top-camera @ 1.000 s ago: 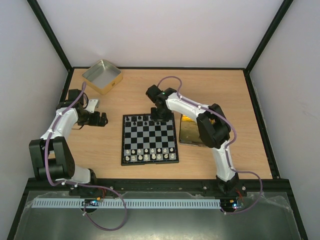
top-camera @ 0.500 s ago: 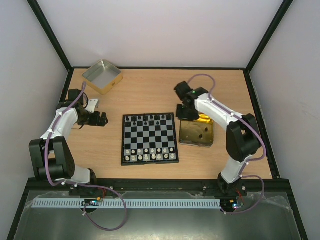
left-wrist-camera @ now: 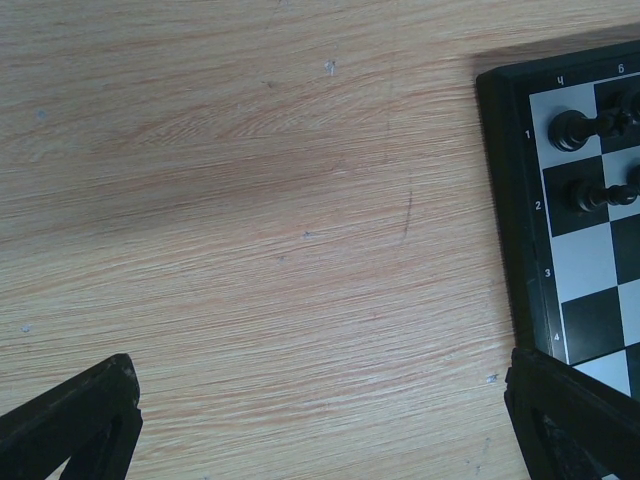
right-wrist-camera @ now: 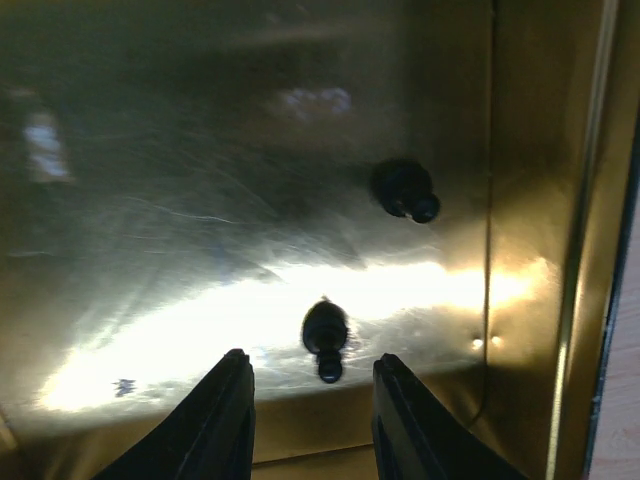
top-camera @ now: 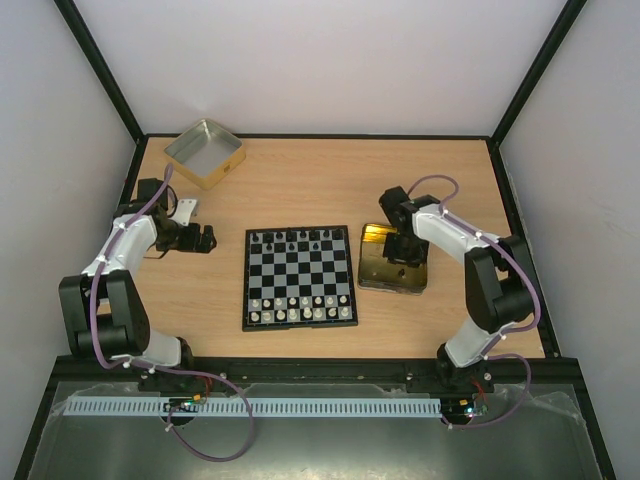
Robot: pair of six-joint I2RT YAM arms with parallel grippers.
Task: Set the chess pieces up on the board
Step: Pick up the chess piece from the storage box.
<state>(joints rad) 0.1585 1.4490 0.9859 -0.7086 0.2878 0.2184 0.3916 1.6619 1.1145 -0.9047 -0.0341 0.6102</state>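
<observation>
Numerals 1–4 are legible on the board (left-wrist-camera: pixel 505 200) border. The right gripper (right-wrist-camera: pixel 312 368) is spread and empty above two blurred chess pieces (right-wrist-camera: pixel 322 332) in the gold tin (right-wrist-camera: pixel 150 200). The left gripper (left-wrist-camera: pixel 320 368) is spread wide and empty, its fingers (left-wrist-camera: pixel 75 425) cropped.

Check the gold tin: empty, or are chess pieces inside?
Not empty. The right wrist view shows two small black chess pieces inside the gold tin, one just ahead of the open right gripper.
</observation>
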